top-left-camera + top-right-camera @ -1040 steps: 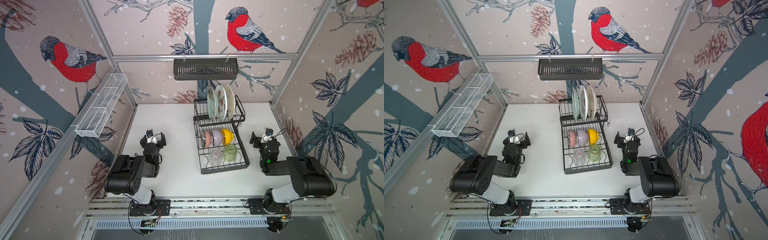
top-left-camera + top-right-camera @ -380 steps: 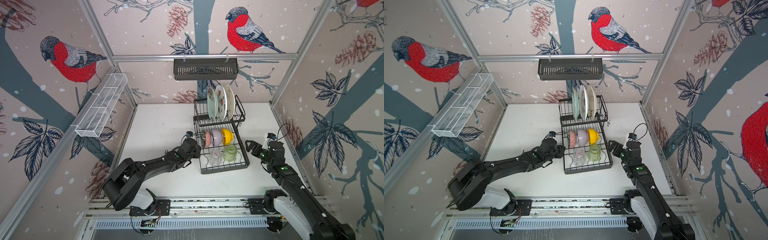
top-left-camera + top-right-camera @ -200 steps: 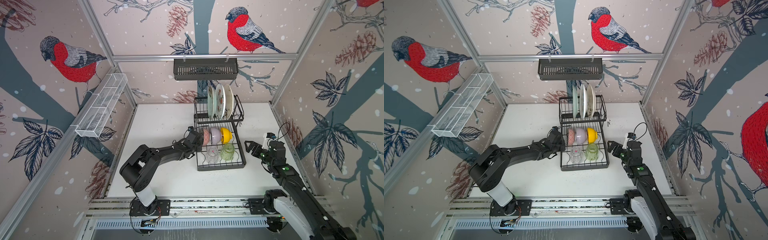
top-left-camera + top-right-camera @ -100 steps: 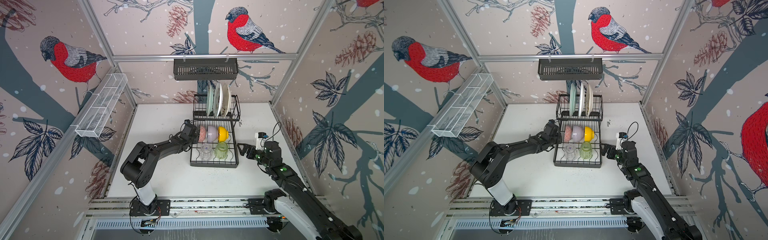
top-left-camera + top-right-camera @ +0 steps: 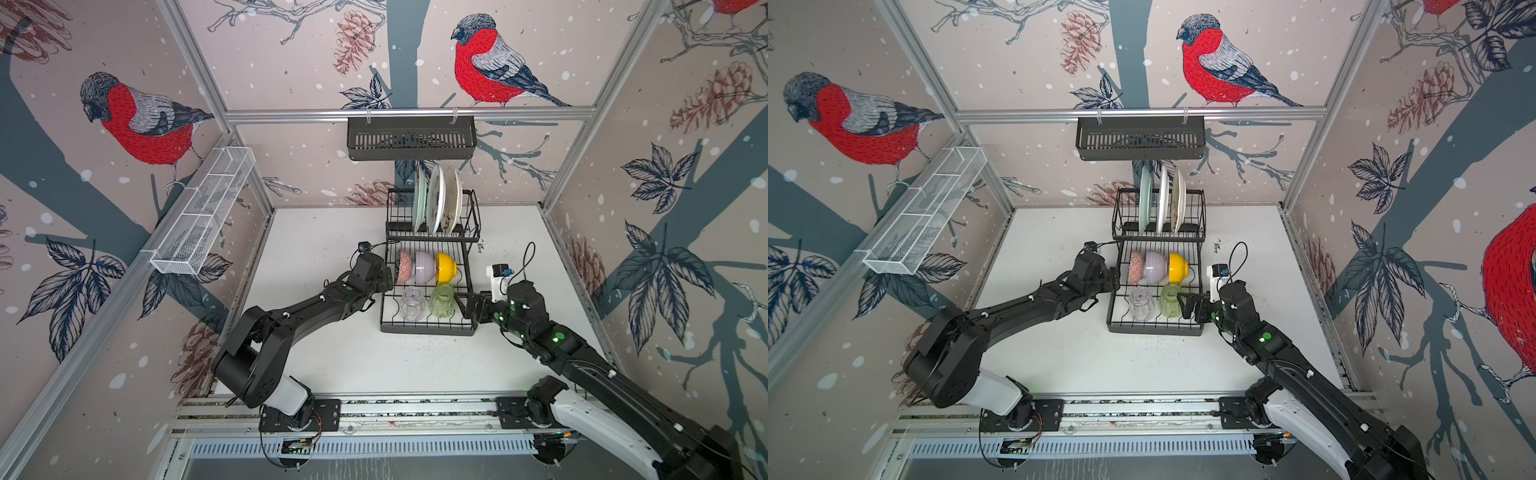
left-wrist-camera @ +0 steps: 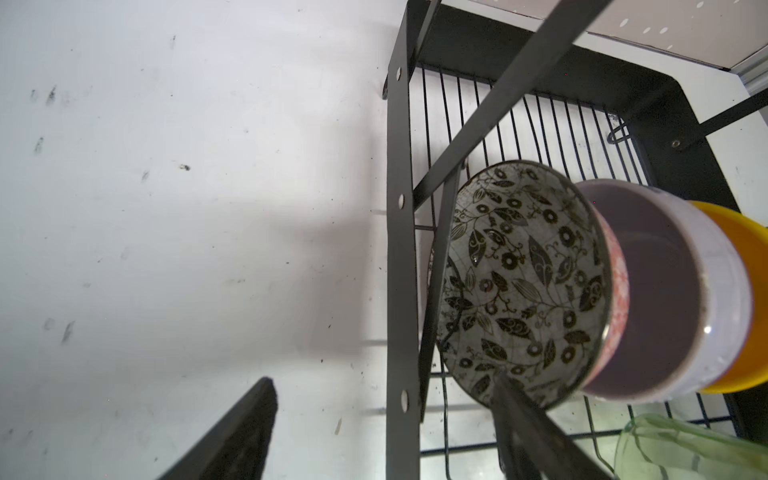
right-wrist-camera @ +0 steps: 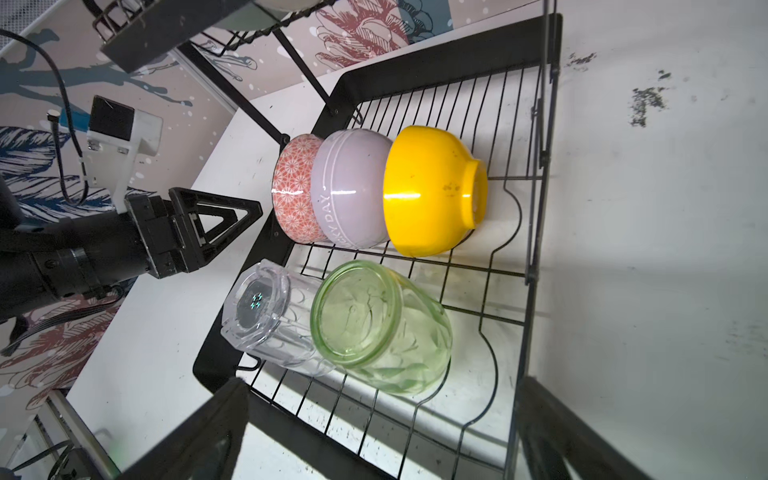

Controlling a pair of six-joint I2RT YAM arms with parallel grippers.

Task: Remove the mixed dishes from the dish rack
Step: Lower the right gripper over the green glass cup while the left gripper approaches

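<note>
The black wire dish rack (image 5: pixel 428 330) (image 5: pixel 1154 329) stands mid-table. Three plates (image 5: pixel 436 201) stand on edge in its raised tier. On the lower tray the pink bowl (image 5: pixel 403 267) (image 6: pixel 519 282), lilac bowl (image 7: pixel 349 187) and yellow bowl (image 7: pixel 428 187) are nested on their sides. In front of them are the clear glass (image 7: pixel 266 316) and green glass (image 7: pixel 382 324). My left gripper (image 5: pixel 386 280) (image 6: pixel 382 382) is open, its fingers astride the rack's left side bar by the pink bowl. My right gripper (image 5: pixel 463 301) (image 7: pixel 380 390) is open at the rack's right side, facing the green glass.
A black slotted basket (image 5: pixel 411 139) hangs on the back wall above the rack. A long white mesh basket (image 5: pixel 203 212) is fixed to the left wall. The white table (image 5: pixel 324 241) is enclosed by patterned walls, with the arms' mounting rail (image 5: pixel 374 411) along the front.
The rack has slid left and turned a little with my left gripper on its side bar. That gripper has since opened. My right gripper has moved left, up to the rack.
</note>
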